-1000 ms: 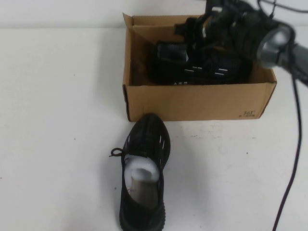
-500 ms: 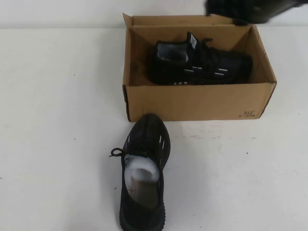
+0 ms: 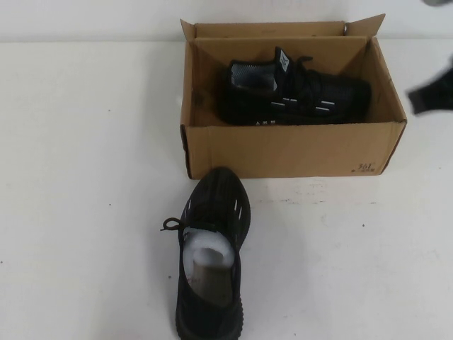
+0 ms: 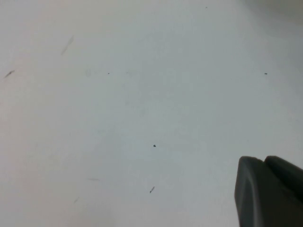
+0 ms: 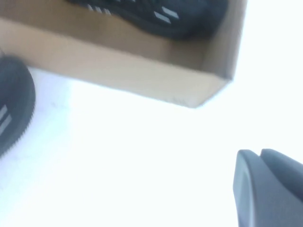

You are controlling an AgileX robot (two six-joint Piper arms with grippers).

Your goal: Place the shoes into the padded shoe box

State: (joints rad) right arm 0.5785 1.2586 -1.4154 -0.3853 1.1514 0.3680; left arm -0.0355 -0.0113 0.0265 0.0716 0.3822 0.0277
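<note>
The brown cardboard shoe box (image 3: pixel 283 149) stands open at the back of the table. One black sneaker (image 3: pixel 297 95) lies on its side inside it, toe to the right. The other black sneaker (image 3: pixel 212 248), with white paper stuffing, stands on the table in front of the box, toe almost touching the front wall. My right gripper (image 5: pixel 260 153) is shut and empty, above the table to the right of the box; its arm (image 3: pixel 432 95) shows blurred at the right edge. The right wrist view shows the box corner (image 5: pixel 118 66) and both sneakers (image 5: pixel 156 14) (image 5: pixel 12 104). My left gripper (image 4: pixel 262 161) is shut over bare table.
The white table (image 3: pixel 85 177) spreads left of the box and around the loose sneaker. The box's flaps (image 3: pixel 364 27) stand upright at the back corners. A pale wall runs behind the table.
My right arm has left the box, risen out over its back right corner and swung to the box's right side. The sneaker stays in the box. The loose sneaker has not moved.
</note>
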